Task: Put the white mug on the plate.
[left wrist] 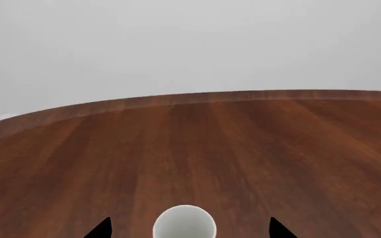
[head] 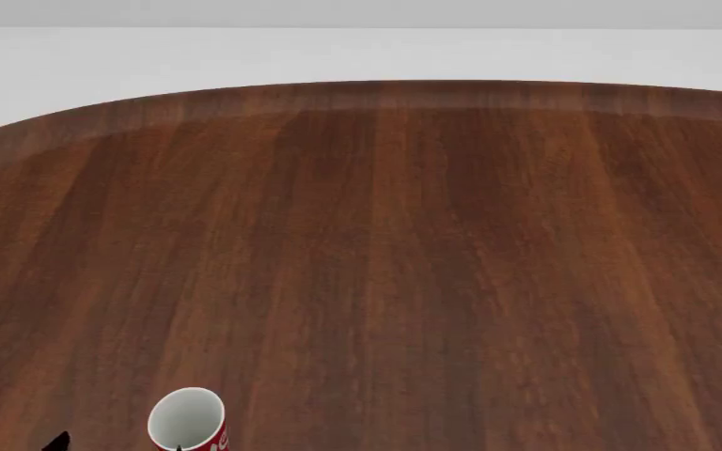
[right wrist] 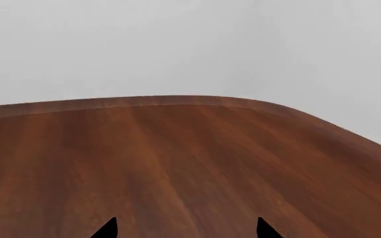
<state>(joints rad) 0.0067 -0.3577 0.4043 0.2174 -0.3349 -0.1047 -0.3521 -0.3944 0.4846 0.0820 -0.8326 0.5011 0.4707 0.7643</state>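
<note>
Ahead of the left claw [left wrist: 189, 229], a wide stretch of bare wooden table [left wrist: 277, 148] is seen, running out to a curved far edge with a plain grey backdrop beyond it. Its two dark fingertips [left wrist: 101, 229] are held well apart, released, with nothing gripped. A white rounded shape [left wrist: 184, 222] is seen low between them and just ahead; it is smooth and pale grey-white, cut off by the frame, and it cannot be told whether this is the white mug. In the head view, a red mug [head: 188, 421] with a white inside is seen just beside a dark fingertip [head: 57, 442] on that claw's inner side. Ahead of the right claw [right wrist: 185, 229], also spread and released, bare wood is seen up to a far edge that rounds off at a corner on its outer side.
</note>
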